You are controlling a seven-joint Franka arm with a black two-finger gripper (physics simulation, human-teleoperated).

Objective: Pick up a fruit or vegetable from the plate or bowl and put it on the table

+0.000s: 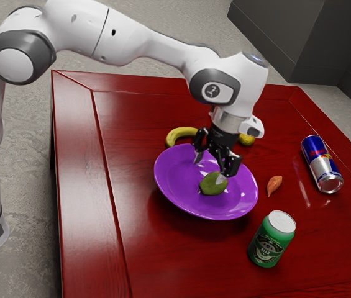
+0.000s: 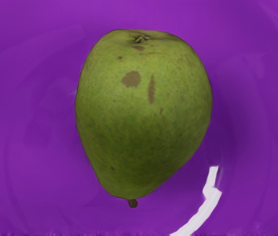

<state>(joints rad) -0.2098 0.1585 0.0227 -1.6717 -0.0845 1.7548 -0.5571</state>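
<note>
One green beer can [image 1: 266, 247] stood nearest my exterior camera on the red table [image 1: 163, 261]. Beyond it, the green pear [image 1: 209, 187] lay in the purple plate [image 1: 174, 177], my gripper [image 1: 210, 167] open over it, fingers spread. The Red Bull can [image 1: 320, 162] lay at the exterior view's right; behind the plate were the banana [image 1: 179, 134] and a lemon [image 1: 246, 140].

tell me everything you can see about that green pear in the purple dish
The pear is yellowish green with fine speckles, brown blotches and a brown streak. It looks whole, broad at the end with a small dark tuft and narrowing to a short brown stem. It lies on its side in the purple dish, resting on its surface. The open gripper hangs over it; one finger overlaps it in the exterior view, so contact there is unclear.
</note>
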